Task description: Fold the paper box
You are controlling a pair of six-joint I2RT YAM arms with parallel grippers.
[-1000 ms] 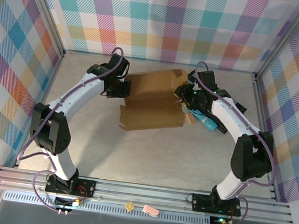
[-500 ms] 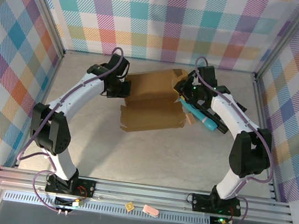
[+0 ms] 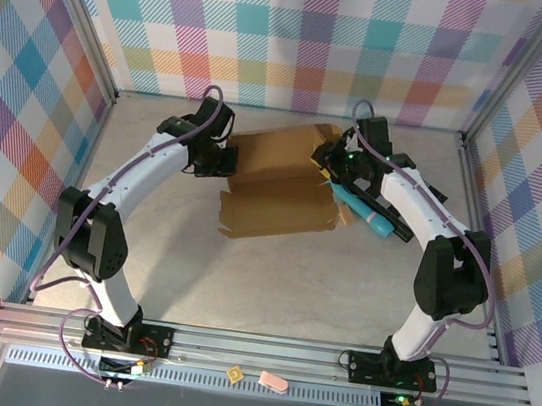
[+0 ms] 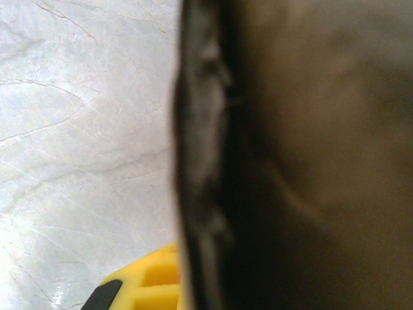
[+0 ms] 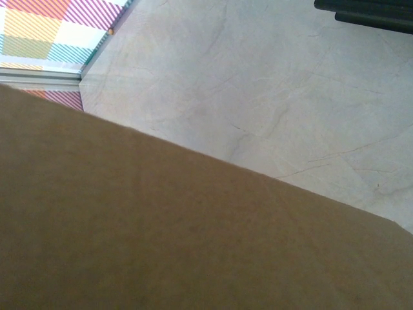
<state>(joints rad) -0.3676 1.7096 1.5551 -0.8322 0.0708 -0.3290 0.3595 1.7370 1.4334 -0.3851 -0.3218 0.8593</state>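
The pale marbled table [image 3: 289, 286] spreads wide inside plaid walls [image 3: 304, 36], and the paper box [image 3: 279, 179] lies toward its far middle, a brown cardboard sheet partly folded: one long panel sits nearer the arms, and a second panel rises behind it, with a flap sticking up at the far right corner. The two arms curve in from either side and meet the box at its ends. The left hand [image 3: 224, 161] sits at the box's left edge with its fingers pressed together. Its wrist camera looks along a dark cardboard edge at very close range, with a yellow finger piece [image 4: 145, 287] beside it; I cannot tell whether cardboard is pinched between the fingers. The right hand [image 3: 329, 166] is at the box's far right corner, by the raised flap, and I cannot tell whether it is spread or pinching. A small yellow bit [image 3: 236, 373] and a pink bit [image 3: 271, 380] lie on the near rail.
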